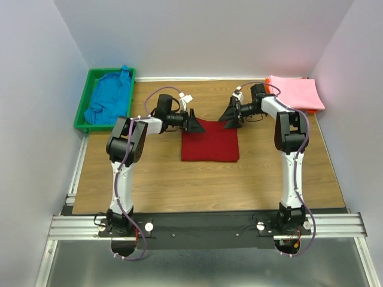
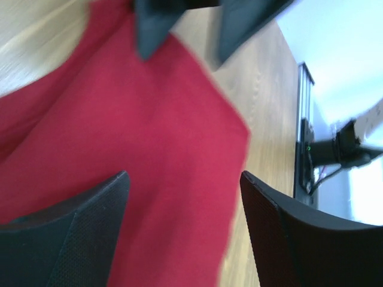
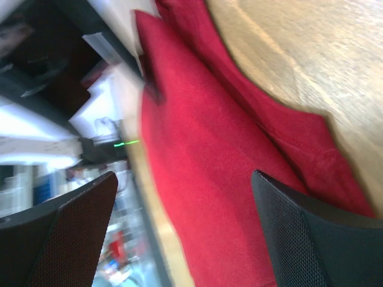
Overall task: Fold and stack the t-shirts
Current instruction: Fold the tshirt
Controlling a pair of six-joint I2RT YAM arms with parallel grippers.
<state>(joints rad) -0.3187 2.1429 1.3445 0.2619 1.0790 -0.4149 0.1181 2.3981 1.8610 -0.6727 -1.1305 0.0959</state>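
— Top external view: where does the dark red t-shirt [image 1: 209, 142] lie?

— Flat in the middle of the table [image 1: 179, 185], folded into a tidy rectangle, its edges roughly square to the table's near edge.

— And the arms?

— Both reach in over its far edge. The left gripper [image 1: 194, 121] sits at the far left corner and the right gripper [image 1: 230, 113] at the far right corner, their tips pointed towards each other.

— Is either one holding cloth?

— No. In the left wrist view the two dark fingers [image 2: 66, 233] stand well apart with red cloth spread below the gap and nothing pinched between them. The right wrist view shows the same: fingers [image 3: 311, 239] spread wide, with red fabric lying loose beneath them.

— Do the tips touch the shirt?

— I cannot tell; the wrist views are close and blurred.

— The other shirts?

— The bright blue t-shirt [image 1: 111, 98] is crumpled in the green bin [image 1: 79, 110] at the far left corner of the table. The light pink t-shirt [image 1: 295, 92] lies folded flat at the far right corner on the orange tray [image 1: 267, 84], of which only thin strips show. Both are well apart from the red one.

— Anything else in the wrist views?

— The left wrist view catches the right gripper's dark fingertips [image 2: 152, 30] opposite, over the shirt's edge.
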